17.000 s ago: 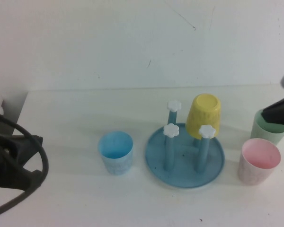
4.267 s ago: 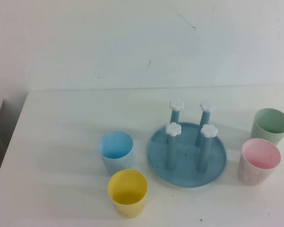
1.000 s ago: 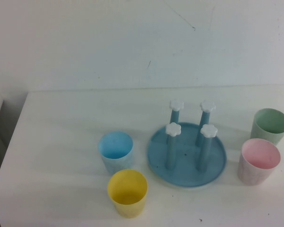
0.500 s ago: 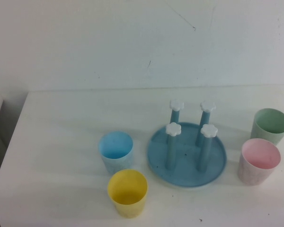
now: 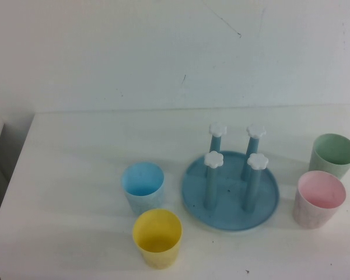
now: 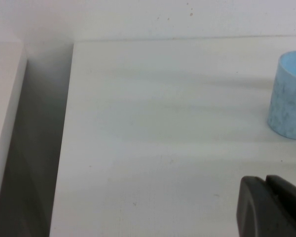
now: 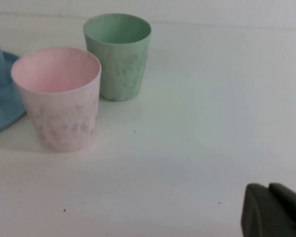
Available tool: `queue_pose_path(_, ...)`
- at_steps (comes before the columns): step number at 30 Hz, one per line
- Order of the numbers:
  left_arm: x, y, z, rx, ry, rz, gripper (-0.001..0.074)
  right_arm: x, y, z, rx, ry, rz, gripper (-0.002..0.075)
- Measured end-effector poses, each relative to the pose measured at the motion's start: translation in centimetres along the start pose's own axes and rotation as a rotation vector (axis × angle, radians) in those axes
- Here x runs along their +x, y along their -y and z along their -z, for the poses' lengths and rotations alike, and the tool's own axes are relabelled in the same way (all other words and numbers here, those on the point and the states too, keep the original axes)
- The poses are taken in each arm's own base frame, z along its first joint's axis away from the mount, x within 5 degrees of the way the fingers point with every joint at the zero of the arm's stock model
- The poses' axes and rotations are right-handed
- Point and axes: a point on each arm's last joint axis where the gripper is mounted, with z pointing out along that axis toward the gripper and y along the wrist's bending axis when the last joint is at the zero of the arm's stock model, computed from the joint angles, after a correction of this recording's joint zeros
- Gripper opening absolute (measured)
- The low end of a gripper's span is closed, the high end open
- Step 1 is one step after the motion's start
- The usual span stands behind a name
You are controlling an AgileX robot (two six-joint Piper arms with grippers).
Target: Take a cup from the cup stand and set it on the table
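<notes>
The yellow cup [image 5: 157,237] stands upright on the white table [image 5: 76,175], in front of the light blue cup [image 5: 143,188] and left of the cup stand [image 5: 230,189]. The stand's four posts are bare. Neither gripper shows in the high view. My left gripper [image 6: 266,181] is shut and empty over the table's left part, with the light blue cup [image 6: 288,96] ahead of it. My right gripper [image 7: 270,188] is shut and empty over the table's right part, near the pink cup [image 7: 59,96].
A pink cup [image 5: 319,198] and a green cup [image 5: 332,154] stand right of the stand; the green cup also shows in the right wrist view [image 7: 118,54]. The table's left edge [image 6: 64,138] drops to a gap beside a white surface.
Since 17 s ago the yellow cup has gone from the stand's back right post to the table in front of the light blue cup, and both arms have left the high view. Nothing has moved in the last second.
</notes>
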Motion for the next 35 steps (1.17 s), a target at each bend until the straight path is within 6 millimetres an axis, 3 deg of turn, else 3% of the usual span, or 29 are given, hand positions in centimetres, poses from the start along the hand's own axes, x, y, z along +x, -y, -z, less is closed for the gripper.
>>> queue_pose_path(35, 0.00, -0.01, 0.00, -0.001, 0.000, -0.002, -0.0002, -0.05, 0.01, -0.03, 0.002, 0.010, -0.001, -0.0002)
